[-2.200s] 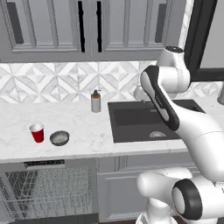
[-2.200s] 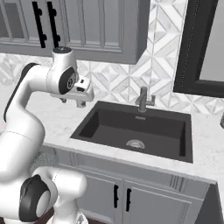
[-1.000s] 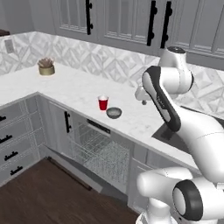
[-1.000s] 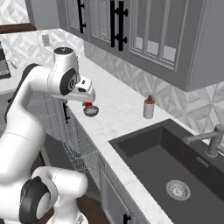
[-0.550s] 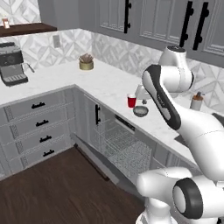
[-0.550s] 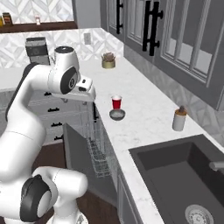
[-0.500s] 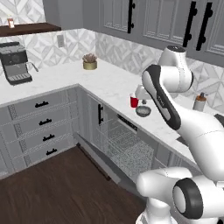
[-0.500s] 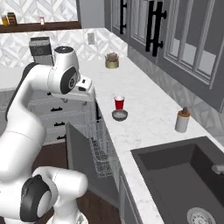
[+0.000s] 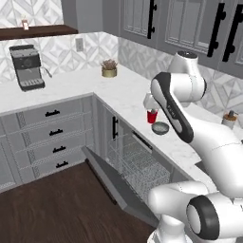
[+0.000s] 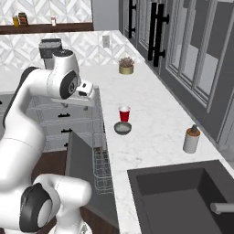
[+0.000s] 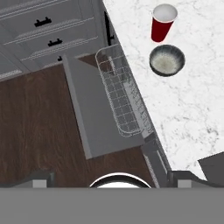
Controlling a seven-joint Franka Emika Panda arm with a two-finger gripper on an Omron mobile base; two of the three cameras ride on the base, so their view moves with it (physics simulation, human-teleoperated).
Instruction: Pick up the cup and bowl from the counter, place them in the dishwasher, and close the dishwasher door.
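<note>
The red cup point(image 10: 124, 113) stands upright on the white counter point(image 10: 153, 98), and the grey bowl point(image 10: 122, 128) sits just in front of it, almost touching. From the hand view the cup point(image 11: 162, 22) and bowl point(image 11: 166, 60) lie at the upper right. Below the counter edge the dishwasher point(image 9: 137, 161) is open, its wire rack point(image 11: 124, 100) pulled out over the lowered dishwasher door point(image 11: 92, 118). My gripper point(image 10: 87, 98) hangs high over the open door, left of the cup and well apart from it. Its fingertips point(image 11: 43, 177) stand wide apart and open, with nothing between them.
A coffee machine point(image 9: 27, 66) and a potted plant point(image 9: 109, 69) stand on the far corner counter. A soap dispenser point(image 10: 191, 138) is beside the dark sink point(image 10: 183, 196). Drawers with black handles point(image 9: 50, 133) face the wood floor point(image 9: 52, 204) left of the door.
The whole picture has swung round, so the base and its cameras have moved; the open dishwasher, cup and bowl now sit nearer the middle. The gripper stays open and holds nothing.
</note>
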